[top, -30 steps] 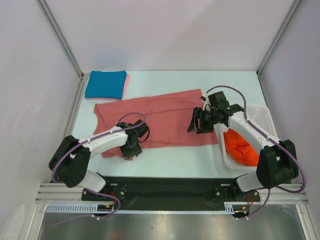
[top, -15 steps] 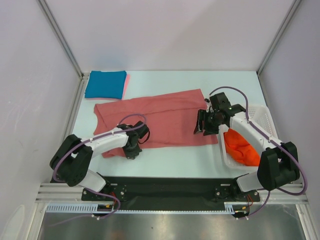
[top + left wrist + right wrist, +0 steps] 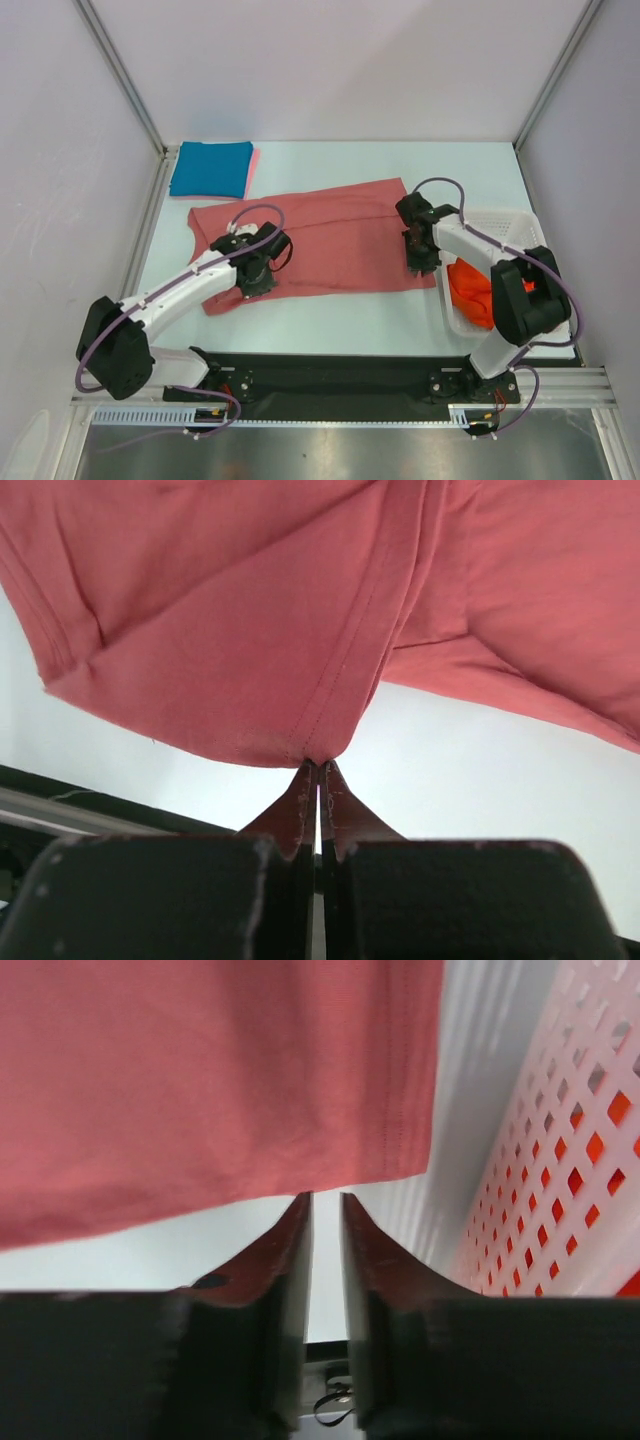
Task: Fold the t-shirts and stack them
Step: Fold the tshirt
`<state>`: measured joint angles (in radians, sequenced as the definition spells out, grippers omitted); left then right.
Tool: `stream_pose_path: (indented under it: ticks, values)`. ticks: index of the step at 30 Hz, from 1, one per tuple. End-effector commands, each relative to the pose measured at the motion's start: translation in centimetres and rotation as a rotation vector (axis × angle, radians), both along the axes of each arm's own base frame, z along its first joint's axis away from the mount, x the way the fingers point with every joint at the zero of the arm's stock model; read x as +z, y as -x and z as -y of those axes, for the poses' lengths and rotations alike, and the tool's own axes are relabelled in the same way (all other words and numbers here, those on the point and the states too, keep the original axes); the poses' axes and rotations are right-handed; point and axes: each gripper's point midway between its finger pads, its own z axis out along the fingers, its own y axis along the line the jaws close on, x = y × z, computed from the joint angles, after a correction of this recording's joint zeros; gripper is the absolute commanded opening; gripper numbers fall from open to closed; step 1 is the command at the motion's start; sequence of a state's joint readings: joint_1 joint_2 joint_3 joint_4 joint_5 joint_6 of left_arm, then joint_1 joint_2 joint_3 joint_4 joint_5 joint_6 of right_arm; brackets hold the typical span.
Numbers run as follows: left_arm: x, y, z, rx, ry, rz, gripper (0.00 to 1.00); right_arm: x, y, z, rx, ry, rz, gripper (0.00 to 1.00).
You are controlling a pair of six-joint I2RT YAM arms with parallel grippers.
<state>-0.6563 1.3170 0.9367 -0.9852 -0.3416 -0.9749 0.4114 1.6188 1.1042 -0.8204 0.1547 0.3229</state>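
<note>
Two arms rise from the near edge of the counter (image 3: 350,318). The left arm stretches on a slant from the near left corner toward the middle, its forearm low over the surface. The left pincer (image 3: 318,772) meets the near hem of the salmon-red t-shirt (image 3: 340,238). Its fingers are pressed together on a small pucker of that hem, and the cloth gathers into folds that run down to the tips.

The right arm is folded tight. Its elbow stands over the white lattice basket (image 3: 522,221), its forearm runs back and toward the left, and its wrist bends down. This brings the right pincer (image 3: 325,1202) to the near right corner of the same shirt. Its fingers are spread by only a narrow slit, with pale counter showing through. The hem's edge lies right at the tips.

The salmon-red shirt lies flat across the middle of the counter, its long side running left to right. The basket sits along the right edge and holds a bunched orange-red t-shirt (image 3: 474,290). In the far left corner a folded teal-blue t-shirt (image 3: 212,168) rests on a light pink t-shirt (image 3: 254,168), which shows only as a strip at its right side.
</note>
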Motion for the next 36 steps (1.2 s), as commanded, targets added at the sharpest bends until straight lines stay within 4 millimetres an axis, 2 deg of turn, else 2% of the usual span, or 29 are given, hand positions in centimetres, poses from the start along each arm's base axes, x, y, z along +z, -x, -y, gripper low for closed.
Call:
stream_pose_path:
  ticks: [1,3,6,12,16,20,31,36]
  values:
    - [2.3,-0.9,-1.2,-0.084,-0.064,0.049,0.0,0.7,-1.9,1.3,-0.041,0.151,0.063,0.19]
    - [2.6,-1.3,-1.3,-0.113,-0.062,0.071,0.0,-0.1,-2.1,1.1,-0.033,0.2,0.047,0.15]
    - [2.9,-1.8,-1.8,-0.122,-0.06,0.095,0.0,-0.7,-2.1,1.6,-0.04,0.276,0.037,0.14]
    - [3.2,-2.5,-3.9,-0.124,-0.052,0.111,0.0,-2.3,-1.5,2.9,-0.051,0.357,0.013,0.21]
    - [3.0,-3.0,-5.1,-0.11,-0.037,0.113,0.0,-2.3,-1.5,2.4,-0.04,0.38,0.031,0.21]
    - [3.1,-3.3,-5.1,-0.127,-0.032,0.117,0.0,-3.3,-0.6,2.9,-0.045,0.422,-0.005,0.2]
    - [3.5,-4.0,-5.0,-0.142,-0.014,0.127,0.0,-3.9,0.6,3.9,-0.068,0.402,-0.013,0.28]
    - [3.4,-4.0,-4.9,-0.142,-0.006,0.124,0.0,-3.9,0.8,4.3,-0.084,0.372,-0.02,0.37]
